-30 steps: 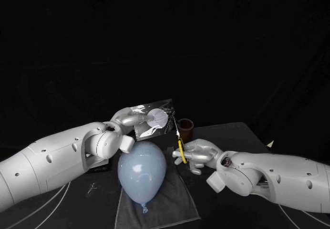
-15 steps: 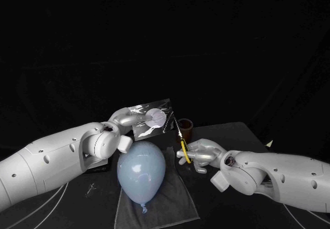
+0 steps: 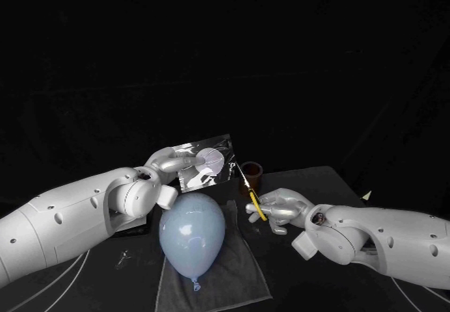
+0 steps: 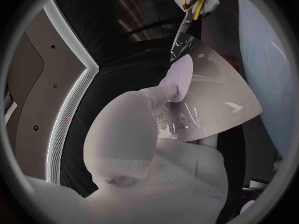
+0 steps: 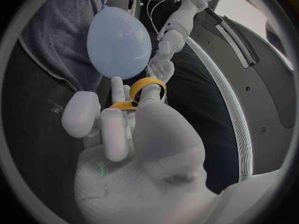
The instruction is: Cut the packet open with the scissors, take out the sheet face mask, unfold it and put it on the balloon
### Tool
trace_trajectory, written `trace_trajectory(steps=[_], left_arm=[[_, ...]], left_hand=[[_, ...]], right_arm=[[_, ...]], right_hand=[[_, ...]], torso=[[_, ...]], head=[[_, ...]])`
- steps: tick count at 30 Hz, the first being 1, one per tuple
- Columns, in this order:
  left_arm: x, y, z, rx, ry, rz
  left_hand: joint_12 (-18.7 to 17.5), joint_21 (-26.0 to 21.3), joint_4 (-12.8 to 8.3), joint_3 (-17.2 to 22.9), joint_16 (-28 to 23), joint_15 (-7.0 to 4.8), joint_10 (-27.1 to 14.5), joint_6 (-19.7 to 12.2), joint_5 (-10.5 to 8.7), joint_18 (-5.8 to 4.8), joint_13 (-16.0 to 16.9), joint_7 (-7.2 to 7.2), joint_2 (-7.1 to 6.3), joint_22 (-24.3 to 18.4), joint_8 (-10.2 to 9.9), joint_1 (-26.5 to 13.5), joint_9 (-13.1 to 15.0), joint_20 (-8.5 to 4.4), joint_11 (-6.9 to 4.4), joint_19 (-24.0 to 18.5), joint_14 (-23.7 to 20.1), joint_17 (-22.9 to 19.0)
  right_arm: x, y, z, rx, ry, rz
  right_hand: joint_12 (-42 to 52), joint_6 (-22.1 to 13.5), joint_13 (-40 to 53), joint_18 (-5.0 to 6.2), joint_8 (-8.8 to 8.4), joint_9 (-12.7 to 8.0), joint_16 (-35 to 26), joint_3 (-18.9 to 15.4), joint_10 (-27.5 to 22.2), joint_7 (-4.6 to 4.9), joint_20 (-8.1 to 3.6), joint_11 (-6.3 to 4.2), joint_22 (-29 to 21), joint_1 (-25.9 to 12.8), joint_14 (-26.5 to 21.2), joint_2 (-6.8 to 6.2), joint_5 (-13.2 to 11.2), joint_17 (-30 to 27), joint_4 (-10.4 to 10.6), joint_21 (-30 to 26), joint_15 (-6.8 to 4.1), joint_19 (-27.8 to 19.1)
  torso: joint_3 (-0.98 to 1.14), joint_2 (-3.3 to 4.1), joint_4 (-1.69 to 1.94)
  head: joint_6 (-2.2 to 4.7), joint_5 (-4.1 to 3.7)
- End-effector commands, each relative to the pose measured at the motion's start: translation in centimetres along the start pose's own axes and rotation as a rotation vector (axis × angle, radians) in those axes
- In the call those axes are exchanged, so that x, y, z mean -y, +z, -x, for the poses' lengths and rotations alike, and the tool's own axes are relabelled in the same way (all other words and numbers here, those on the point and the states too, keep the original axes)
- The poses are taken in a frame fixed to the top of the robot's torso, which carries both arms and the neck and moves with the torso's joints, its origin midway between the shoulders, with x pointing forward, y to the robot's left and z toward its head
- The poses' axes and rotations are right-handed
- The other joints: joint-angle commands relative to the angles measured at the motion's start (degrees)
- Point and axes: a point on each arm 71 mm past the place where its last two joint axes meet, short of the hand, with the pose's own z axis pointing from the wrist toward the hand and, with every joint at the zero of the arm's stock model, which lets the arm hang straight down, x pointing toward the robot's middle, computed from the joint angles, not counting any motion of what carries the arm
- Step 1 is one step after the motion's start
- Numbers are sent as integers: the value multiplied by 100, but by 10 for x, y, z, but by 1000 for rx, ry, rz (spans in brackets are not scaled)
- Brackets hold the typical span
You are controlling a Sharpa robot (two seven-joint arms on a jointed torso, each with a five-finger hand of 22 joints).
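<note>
1. Hanging above the far end of the balloon [image 3: 192, 227], clear of the bench [image 3: 324, 179], the packet [image 3: 210, 166] is held by the left hand [image 3: 174, 162], whose fingers [image 4: 177, 79] are clamped on its left part.
2. The scissors [image 3: 251, 198] are gripped by the right hand [image 3: 279, 208], with its fingers [image 5: 115, 129] closed through the yellow handles.
3. The packet lies up and to the left of the right hand. The blade tips are set at its right edge, but whether they bite cannot be told.
4. The scissors' long axis is aimed steeply upward toward the bench's far edge. The packet's long axis is tilted, rising to the right.
5. The balloon is laid on a grey towel [image 3: 239, 273], its knot toward the bench's near edge.
</note>
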Motion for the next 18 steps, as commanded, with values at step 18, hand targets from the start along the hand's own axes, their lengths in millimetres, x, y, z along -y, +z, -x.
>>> trace_trajectory(steps=[18], left_arm=[[1, 0, -4, -33, -9, -16]], left_hand=[[-11, 37, -10, 28, -28, -23, 34, 43, 19, 62, 5, -2, 54, 5, 12, 16, 861, 11, -17, 37, 16, 10]], right_arm=[[-6, 5, -15, -78, 27, 37]], right_hand=[[-1019, -995, -367, 213, -1054, -178, -857, -417, -785, 411, 494, 154, -1370, -165, -453, -315, -22, -1852, 83, -1764, 548, -842]], torso=[[0, 3, -1]], head=[[2, 12]])
